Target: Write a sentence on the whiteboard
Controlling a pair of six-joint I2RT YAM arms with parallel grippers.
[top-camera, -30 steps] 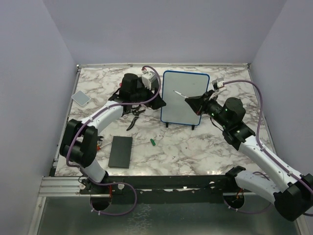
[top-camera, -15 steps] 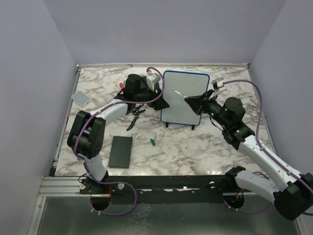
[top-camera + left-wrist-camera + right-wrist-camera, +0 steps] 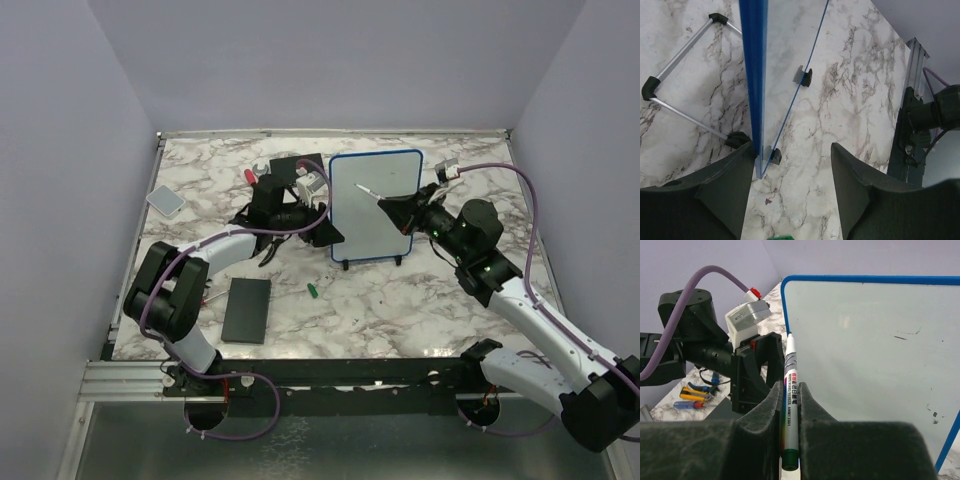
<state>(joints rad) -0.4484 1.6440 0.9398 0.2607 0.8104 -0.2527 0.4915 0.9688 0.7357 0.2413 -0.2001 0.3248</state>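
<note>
The marker (image 3: 791, 371) has a white barrel with rainbow bands, and the print along it seems to read "WHITE BOARD MARKER AWM 2301"; the few small dark strokes on the whiteboard (image 3: 375, 205) spell nothing legible. The right fingers (image 3: 760, 425) are closed tight on the marker, its tip pointing at the board's face near the upper left; whether it touches cannot be told. The left fingers (image 3: 725, 195) stand partly apart astride the board's blue left edge low down, one finger against the frame, the other apart from it. The board stands on black feet in the far half of the desk (image 3: 400, 310), about midway between the side edges. A black slab (image 3: 246, 310) lies toward the near left corner, a small green piece (image 3: 312, 290) beside it; bare marble runs from the board to the near right corner
</note>
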